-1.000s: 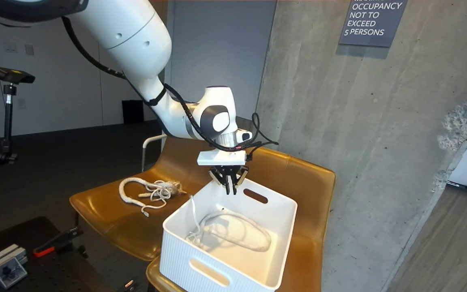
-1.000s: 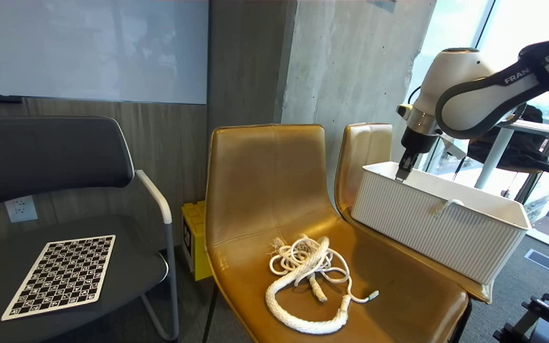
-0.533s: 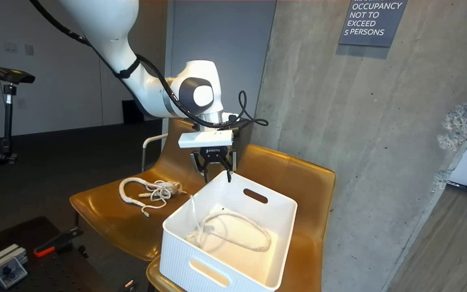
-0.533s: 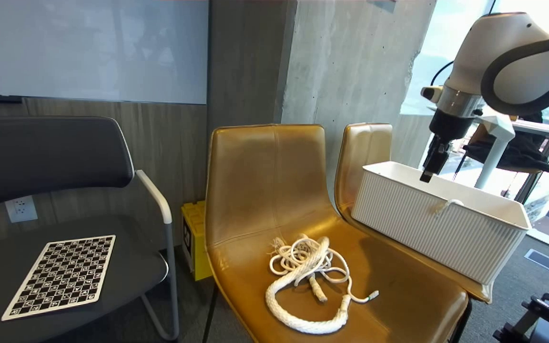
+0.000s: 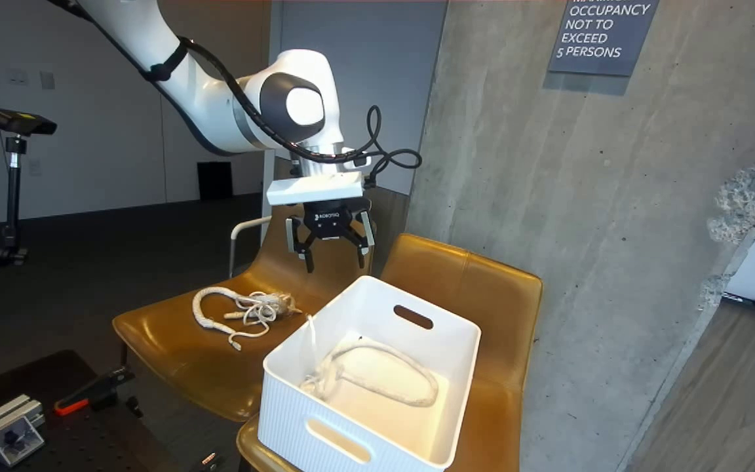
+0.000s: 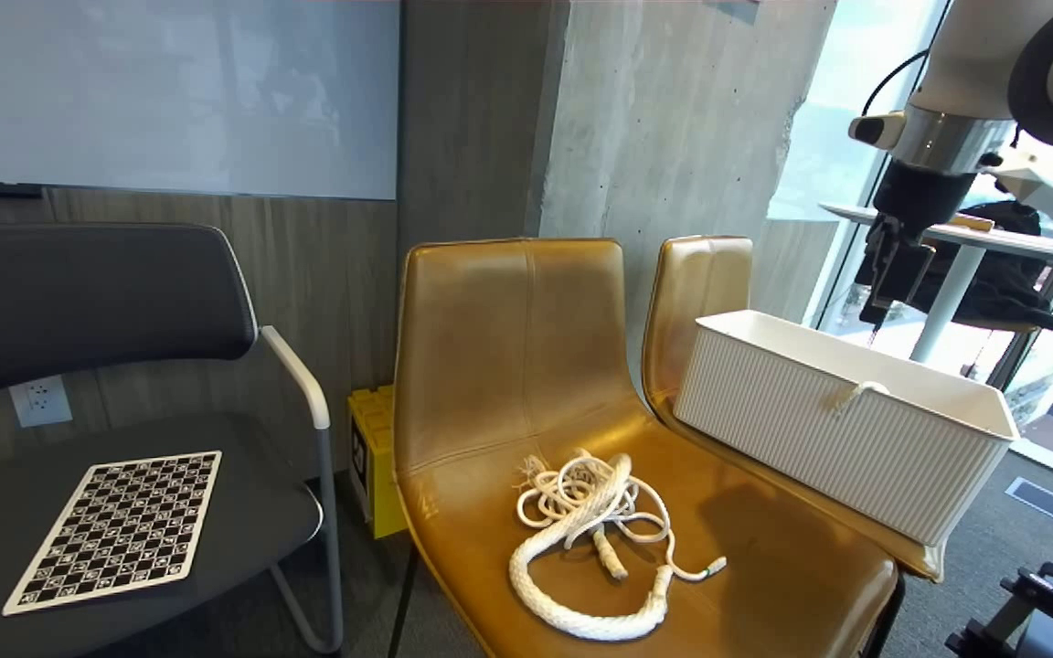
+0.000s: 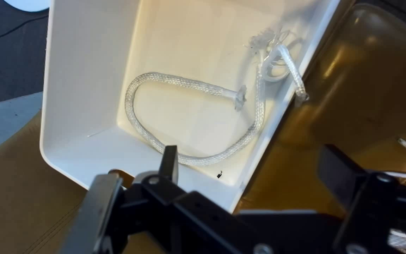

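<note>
My gripper [image 5: 335, 266] hangs in the air above the far rim of a white ribbed box [image 5: 286, 419], its jaws spread wide. In the wrist view nothing lies between the fingertips [image 7: 169, 158]; the box corner and brown seat show below them. A whitish braided rope [image 7: 185, 82] lies in a loop on the box floor. One end of it [image 7: 293, 68] bends over the box's side rim, and this end [image 6: 865, 390] also shows in an exterior view. Another white rope [image 6: 581, 623], thicker and partly tangled, rests on the brown chair [image 6: 508, 338] beside the box.
The box sits on a second brown chair [image 5: 502, 288], close to a concrete wall [image 5: 580, 196]. A grey chair [image 6: 243, 475] bears a checkered board [image 6: 120, 530]. A yellow case [image 6: 385, 457] stands behind. A camera stand [image 5: 14, 190] rises at the far left of an exterior view.
The gripper has opened wide and risen from just inside the box to above its rim, drawing back with the arm. Both ropes and the box look unmoved.
</note>
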You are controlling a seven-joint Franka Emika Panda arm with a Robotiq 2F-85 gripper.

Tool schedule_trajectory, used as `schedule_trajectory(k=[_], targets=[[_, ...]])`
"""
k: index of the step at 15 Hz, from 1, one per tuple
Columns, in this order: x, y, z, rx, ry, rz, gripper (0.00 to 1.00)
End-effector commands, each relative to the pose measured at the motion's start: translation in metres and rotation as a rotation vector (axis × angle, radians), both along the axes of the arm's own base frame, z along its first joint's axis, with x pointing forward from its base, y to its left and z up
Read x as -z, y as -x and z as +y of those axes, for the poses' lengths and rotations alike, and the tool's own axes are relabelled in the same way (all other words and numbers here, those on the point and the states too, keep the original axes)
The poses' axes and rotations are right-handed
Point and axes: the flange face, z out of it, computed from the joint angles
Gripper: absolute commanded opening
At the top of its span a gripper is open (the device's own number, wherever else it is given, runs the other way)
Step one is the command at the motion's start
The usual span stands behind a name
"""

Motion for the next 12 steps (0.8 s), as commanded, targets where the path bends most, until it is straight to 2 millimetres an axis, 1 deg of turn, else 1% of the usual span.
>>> schedule_trajectory(k=[1, 4, 7, 9, 10, 12], targets=[[0.031, 0.011, 0.004, -0.046, -0.033, 0.058, 1.0], [0.062, 0.015, 0.006, -0.061, -0.053, 0.108, 1.0], [0.082, 0.013, 0.008, -0.073, -0.06, 0.139, 1.0], [0.09, 0.011, 0.01, -0.078, -0.059, 0.154, 0.75], [0.092, 0.011, 0.01, -0.08, -0.059, 0.159, 0.74], [0.095, 0.01, 0.011, -0.082, -0.058, 0.167, 0.59]])
